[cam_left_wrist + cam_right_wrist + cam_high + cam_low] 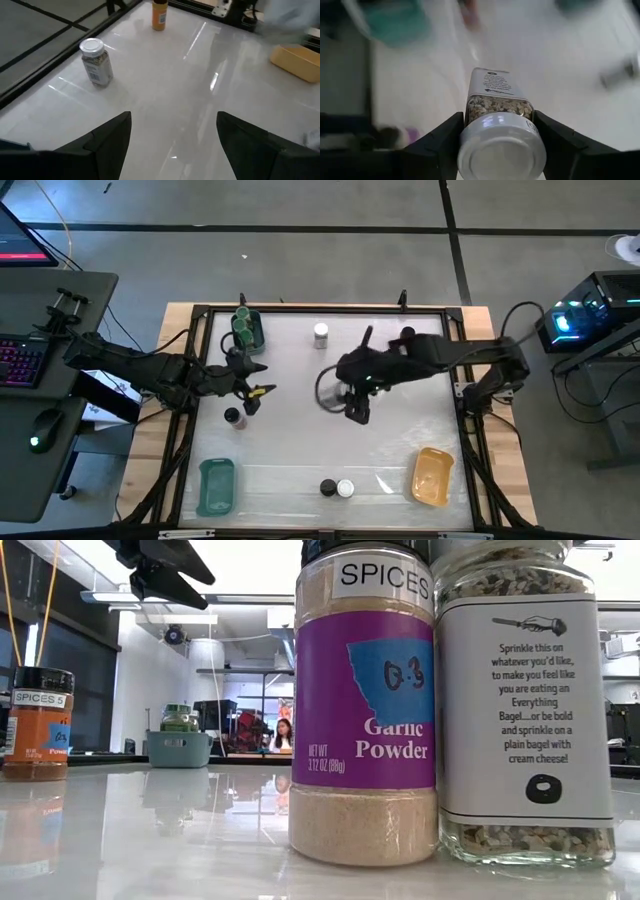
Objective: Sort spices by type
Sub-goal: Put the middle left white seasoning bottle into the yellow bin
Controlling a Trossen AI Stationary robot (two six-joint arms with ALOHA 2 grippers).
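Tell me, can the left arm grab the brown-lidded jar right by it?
Probably yes. The left gripper is open and empty, and the brown-lidded jar stands alone on bare table just beside it, with nothing between.

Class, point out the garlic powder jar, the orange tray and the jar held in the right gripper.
Garlic powder jar (365,700): low view, purple label.
Orange tray (432,476): high view, tray floor.
Held jar (501,152): right wrist view, white lid.

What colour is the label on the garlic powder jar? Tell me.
Purple, with a blue patch, on the garlic powder jar; the low view shows it best.
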